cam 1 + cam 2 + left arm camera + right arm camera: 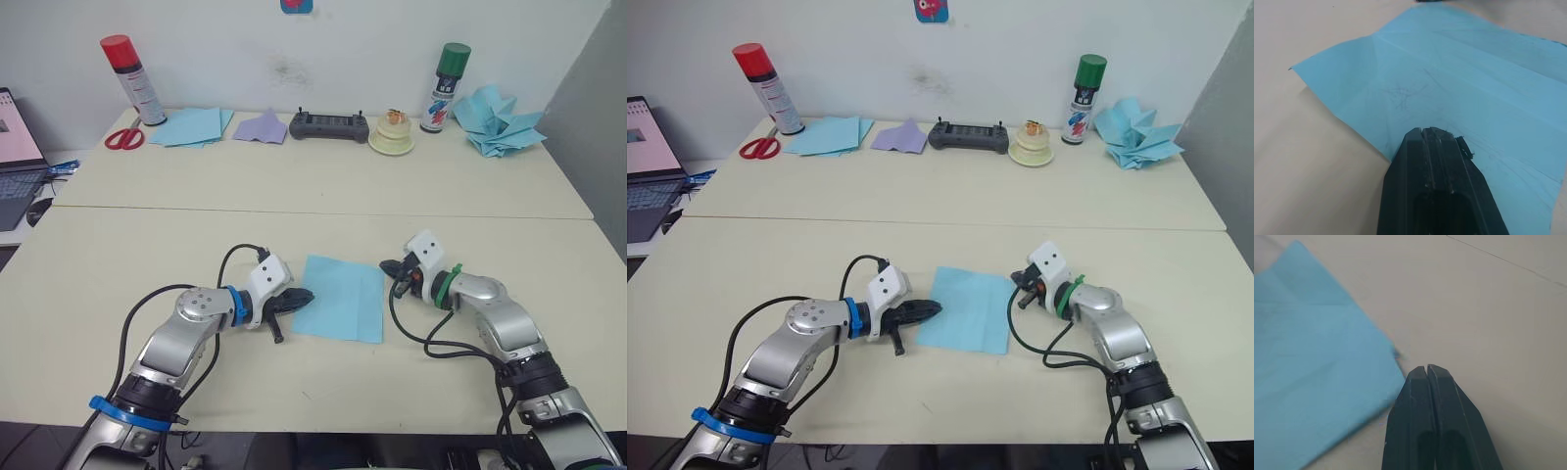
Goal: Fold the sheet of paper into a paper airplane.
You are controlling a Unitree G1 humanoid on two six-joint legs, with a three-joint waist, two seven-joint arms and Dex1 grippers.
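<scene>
Left claw [302,296], fingers pressed together, tip resting on the sheet of paper [341,298], which lies flat on the surface [147,245] between both arms. Right claw [386,265], also closed, just off the opposite edge; left is nearer.

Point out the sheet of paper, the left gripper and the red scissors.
sheet of paper [341,298], left eye view, middle of the sheet.
left gripper [308,295], left eye view, closed fingertips at the sheet's left edge.
red scissors [123,138], left eye view, the handles.
</scene>
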